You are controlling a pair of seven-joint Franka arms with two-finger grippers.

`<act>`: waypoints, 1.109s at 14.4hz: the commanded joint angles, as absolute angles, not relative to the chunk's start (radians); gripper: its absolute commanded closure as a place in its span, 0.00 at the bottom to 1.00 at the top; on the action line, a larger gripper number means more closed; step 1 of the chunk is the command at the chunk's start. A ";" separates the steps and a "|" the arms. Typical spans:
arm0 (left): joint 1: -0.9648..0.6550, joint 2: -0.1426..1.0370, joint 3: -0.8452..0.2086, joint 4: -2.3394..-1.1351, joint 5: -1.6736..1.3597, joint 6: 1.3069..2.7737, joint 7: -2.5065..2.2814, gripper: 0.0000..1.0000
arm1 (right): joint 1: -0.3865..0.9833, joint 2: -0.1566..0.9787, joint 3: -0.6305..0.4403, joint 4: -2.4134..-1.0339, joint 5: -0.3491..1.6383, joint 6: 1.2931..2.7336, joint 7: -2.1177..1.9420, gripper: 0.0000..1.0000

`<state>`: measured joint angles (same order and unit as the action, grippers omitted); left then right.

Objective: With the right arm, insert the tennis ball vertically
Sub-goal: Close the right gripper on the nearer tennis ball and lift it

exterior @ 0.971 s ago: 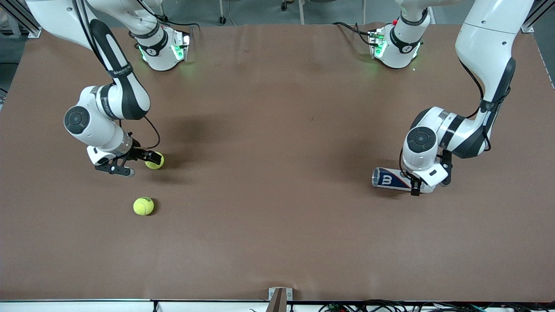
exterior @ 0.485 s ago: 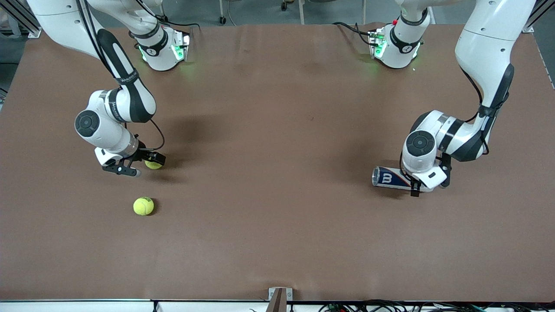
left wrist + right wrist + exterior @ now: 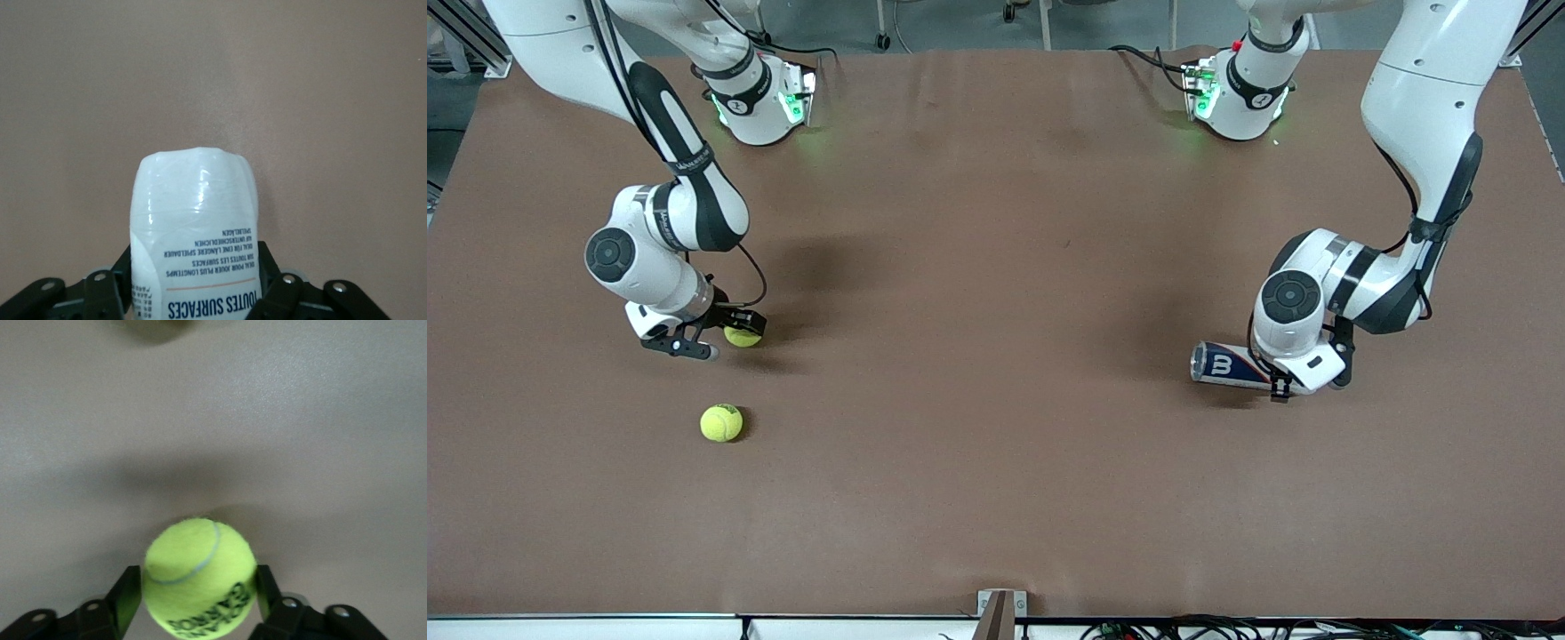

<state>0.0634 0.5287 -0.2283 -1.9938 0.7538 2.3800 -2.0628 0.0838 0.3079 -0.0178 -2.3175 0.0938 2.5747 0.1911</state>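
nearest the front camera a spare tennis ball [image 3: 721, 423] lies loose on the brown surface [image 3: 996, 498] toward the right arm's end, touched by nothing. a little farther from that camera, and near it, sits the tennis ball in play [image 3: 743, 337], with the right tool [image 3: 704, 336] down at the surface around it; the right wrist view shows the ball [image 3: 200, 579] lodged between the two dark fingers [image 3: 125, 600], which press against its sides, so the tool looks closed on it, though whether the ball is lifted clear of the surface cannot be told. toward the left arm's end, about as far from the front camera, the ball can [image 3: 1230, 366] lies on its side on the surface, its blue end with the white logo turned toward the middle. the left tool [image 3: 1294, 380] is down on the can's other end, and the left wrist view shows the white labelled body [image 3: 193, 233] filling the gap between the fingers [image 3: 280, 290], so that tool grips the can. as a judgement, the task is at an early stage: both grasps look made, but the can is not yet stood upright, the ball is well apart from it, and the carry across and the drop into the can's mouth are all left to do.
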 commanded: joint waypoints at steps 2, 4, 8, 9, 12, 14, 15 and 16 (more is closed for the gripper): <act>0.069 0.532 -0.233 -1.977 0.775 2.388 -2.085 0.39 | 0.089 0.298 -0.018 -2.336 0.101 2.582 0.204 0.33; 0.069 0.499 -0.241 -1.976 0.747 2.381 -2.082 0.39 | 0.089 0.299 -0.018 -2.336 0.101 2.582 0.204 0.49; 0.074 0.448 -0.256 -1.974 0.644 2.378 -2.045 0.40 | 0.086 0.296 -0.018 -2.333 0.101 2.577 0.206 0.95; 0.075 0.446 -0.280 -1.970 0.629 2.378 -2.045 0.40 | 0.086 0.295 -0.018 -2.333 0.101 2.574 0.206 0.97; 0.075 0.448 -0.339 -1.931 0.569 2.378 -2.045 0.40 | 0.083 0.291 -0.018 -2.322 0.101 2.542 0.206 0.97; 0.077 0.451 -0.377 -1.911 0.540 2.379 -2.034 0.40 | 0.083 0.282 -0.018 -2.287 0.101 2.484 0.213 0.98; 0.077 0.449 -0.396 -1.910 0.519 2.379 -2.016 0.40 | 0.083 0.281 -0.018 -2.261 0.101 2.438 0.227 0.98; 0.077 0.448 -0.412 -1.910 0.494 2.379 -1.987 0.40 | 0.084 0.278 -0.020 -2.232 0.101 2.390 0.242 0.98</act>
<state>0.0656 0.4573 -0.3795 -1.9157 0.5409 2.3821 -2.0406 0.0838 0.3038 -0.0199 -2.2743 0.0939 2.4741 0.2083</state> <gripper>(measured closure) 0.401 0.357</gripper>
